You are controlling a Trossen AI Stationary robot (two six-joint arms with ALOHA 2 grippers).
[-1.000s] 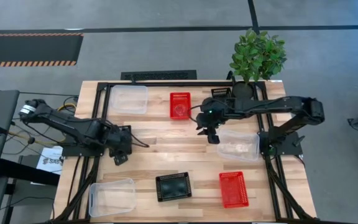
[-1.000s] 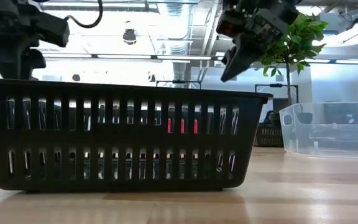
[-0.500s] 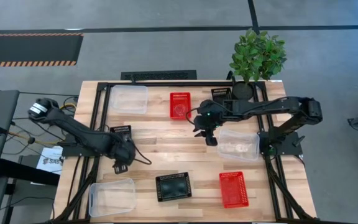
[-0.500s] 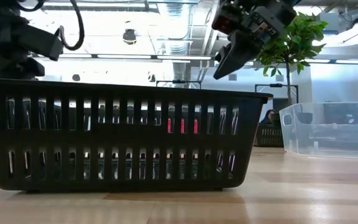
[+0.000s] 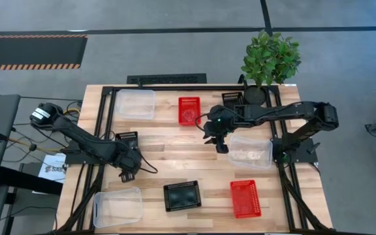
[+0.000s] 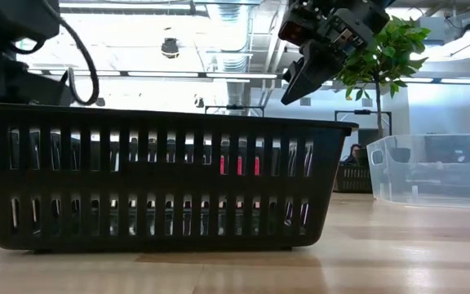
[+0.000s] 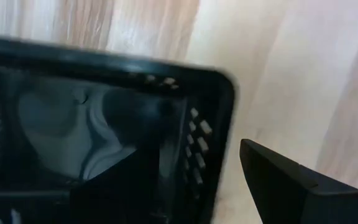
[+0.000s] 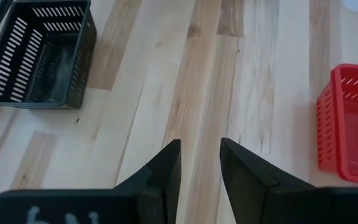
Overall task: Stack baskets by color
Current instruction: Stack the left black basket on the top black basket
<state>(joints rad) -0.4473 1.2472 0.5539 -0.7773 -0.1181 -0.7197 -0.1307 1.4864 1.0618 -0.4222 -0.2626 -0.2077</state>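
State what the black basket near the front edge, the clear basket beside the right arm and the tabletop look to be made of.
Black basket: probably moulded plastic, matt, with regular slotted walls. Clear basket: translucent plastic, slightly glossy; the wood shows through it. Tabletop: pale wood in joined strips with visible grain, a smooth, lightly sheened finish.

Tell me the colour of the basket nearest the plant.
Black basket, beside the plant; the high view shows it best.

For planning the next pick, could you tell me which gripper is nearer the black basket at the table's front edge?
Left. The left gripper hangs some way to the left of the black basket; the right gripper is farther, toward the table's middle.
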